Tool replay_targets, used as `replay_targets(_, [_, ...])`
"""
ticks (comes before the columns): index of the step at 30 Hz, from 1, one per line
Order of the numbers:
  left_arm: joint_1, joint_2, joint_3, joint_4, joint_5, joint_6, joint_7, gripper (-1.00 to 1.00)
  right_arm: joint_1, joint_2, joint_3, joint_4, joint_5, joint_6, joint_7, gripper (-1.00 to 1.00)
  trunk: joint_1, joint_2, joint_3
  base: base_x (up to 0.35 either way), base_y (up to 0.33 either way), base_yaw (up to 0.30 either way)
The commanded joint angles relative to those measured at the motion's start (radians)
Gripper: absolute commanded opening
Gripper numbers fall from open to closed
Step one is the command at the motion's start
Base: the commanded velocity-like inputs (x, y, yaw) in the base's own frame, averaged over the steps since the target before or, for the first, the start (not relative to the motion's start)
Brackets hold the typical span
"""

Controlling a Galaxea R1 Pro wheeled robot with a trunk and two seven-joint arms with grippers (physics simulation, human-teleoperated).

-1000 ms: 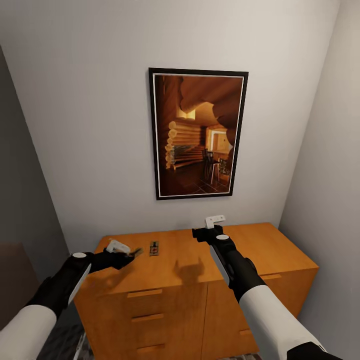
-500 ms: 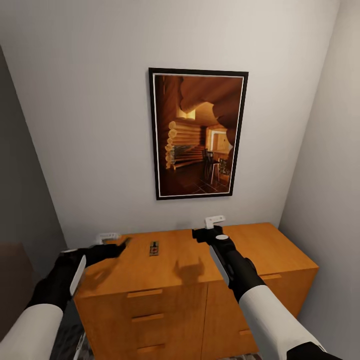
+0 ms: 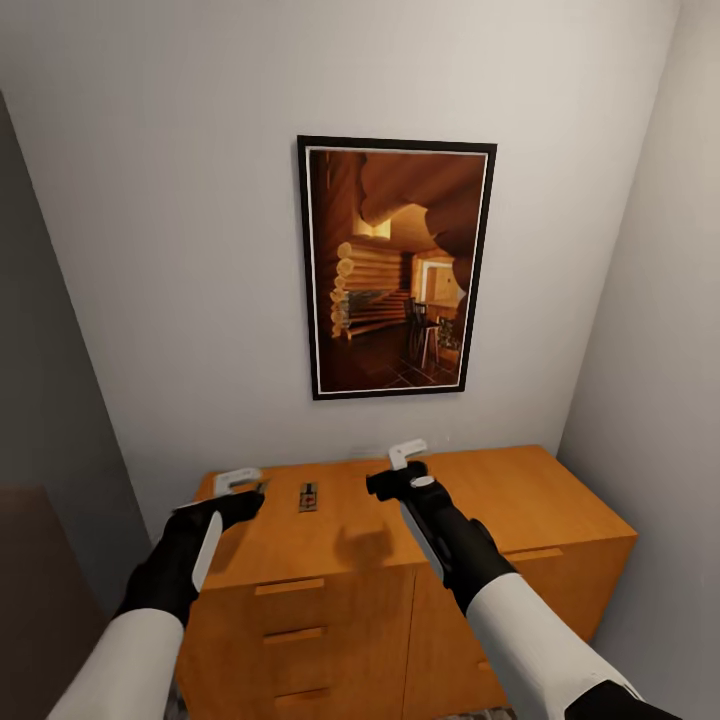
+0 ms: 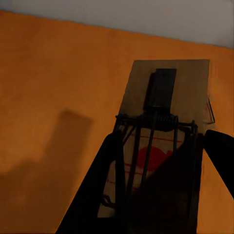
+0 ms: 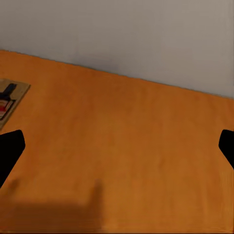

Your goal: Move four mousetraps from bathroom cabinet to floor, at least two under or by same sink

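1. Here, I face the honey-orange cabinet (image 3: 400,520), which stands against a pale wall under a framed picture (image 3: 396,267) of a log-cabin interior.
2. My left gripper (image 3: 243,486) sits over the cabinet top near its left rear corner; seen from the head, a thin dark edge pokes out at its tip.
3. In the left wrist view, my two dark fingers (image 4: 105,190) close on either side of a mousetrap (image 4: 163,131), so my left gripper (image 4: 163,195) is clamped on it.
4. That held mousetrap shows a brown board, a dark coil spring across its middle, a dark bar running toward the far end and a red mark on the wood.
5. It hangs above the orange cabinet top (image 4: 58,97) and casts a dim shadow there; I cannot tell whether it touches the surface.
6. A second mousetrap (image 3: 308,496) lies flat on the cabinet top, between my two grippers and nearer the left one.
7. In the right wrist view this same loose mousetrap (image 5: 9,100) lies at the edge of the frame, on the bare orange top (image 5: 126,146).
8. My right gripper (image 3: 400,468) hovers above the middle of the cabinet top, near the wall.
9. Its fingertips (image 5: 9,151) stand wide apart at the two sides of the wrist view with nothing between them, so it is spread open and empty.
10. Drawer fronts (image 3: 290,610) with wooden handles show on the cabinet face below my arms.
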Motion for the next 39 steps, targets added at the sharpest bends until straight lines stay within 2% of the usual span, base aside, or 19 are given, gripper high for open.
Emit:
replay_targets(1, [0.0, -0.003, 0.018, -0.001, -0.004, 0.005, 0.007, -1.0, -0.001, 0.0, 0.003, 0.0, 0.002, 0.029, -0.005, 1.0, 0.0, -0.001, -0.001, 0.0, 0.0, 0.0])
replay_targets(2, [0.0, -0.003, 0.027, -0.001, -0.004, 0.005, 0.011, -1.0, 0.0, 0.0, 0.004, 0.0, 0.002, 0.039, -0.006, 1.0, 0.0, -0.001, -0.001, 0.0, 0.0, 0.0])
replay_targets(5, [0.0, -0.005, 0.09, -0.003, -0.003, 0.006, 0.022, -1.0, 0.0, 0.0, 0.005, -0.001, 0.006, 0.07, -0.015, 1.0, 0.0, -0.001, -0.001, 0.0, 0.0, 0.0])
replay_targets(8, [0.0, -0.006, 0.17, -0.007, -0.001, 0.006, 0.026, -1.0, -0.001, 0.0, 0.007, -0.008, 0.01, 0.082, -0.063, 1.0, 0.0, -0.001, -0.001, 0.0, 0.0, 0.0])
replay_targets(10, [0.0, -0.005, 0.185, -0.017, -0.002, 0.006, 0.027, -1.0, -0.001, 0.0, 0.007, -0.011, 0.01, 0.083, -0.088, 1.0, 0.0, -0.001, -0.001, 0.0, 0.0, 0.0])
replay_targets(17, [0.0, -0.009, 0.194, -0.051, -0.002, 0.007, 0.027, -1.0, -0.004, 0.0, 0.004, -0.015, 0.008, 0.079, -0.126, 1.0, 0.0, -0.001, -0.001, 0.0, 0.0, 0.0])
replay_targets(20, [0.0, -0.014, 0.19, -0.057, -0.004, 0.009, 0.027, -1.0, -0.004, 0.0, 0.004, -0.015, 0.006, 0.076, -0.126, 1.0, 0.0, -0.001, -0.001, 0.0, 0.0, 0.0])
replay_targets(28, [0.0, -0.03, 0.167, -0.064, -0.003, 0.014, 0.022, -1.0, -0.004, 0.0, 0.004, -0.015, -0.046, 0.07, -0.126, 1.0, 0.0, -0.001, -0.001, 0.0, 0.0, 0.0])
replay_targets(31, [0.0, -0.045, 0.166, -0.059, -0.008, 0.013, 0.022, -1.0, -0.004, 0.0, 0.005, -0.019, -0.05, 0.071, -0.124, 1.0, 0.0, -0.001, -0.001, 0.0, 0.0, 0.0])
replay_targets(39, [0.001, -0.055, 0.165, -0.053, -0.008, 0.009, 0.023, -1.0, -0.005, 0.0, 0.006, -0.035, -0.052, 0.074, -0.12, 1.0, 0.0, -0.001, -0.001, 0.0, 0.0, 0.0])
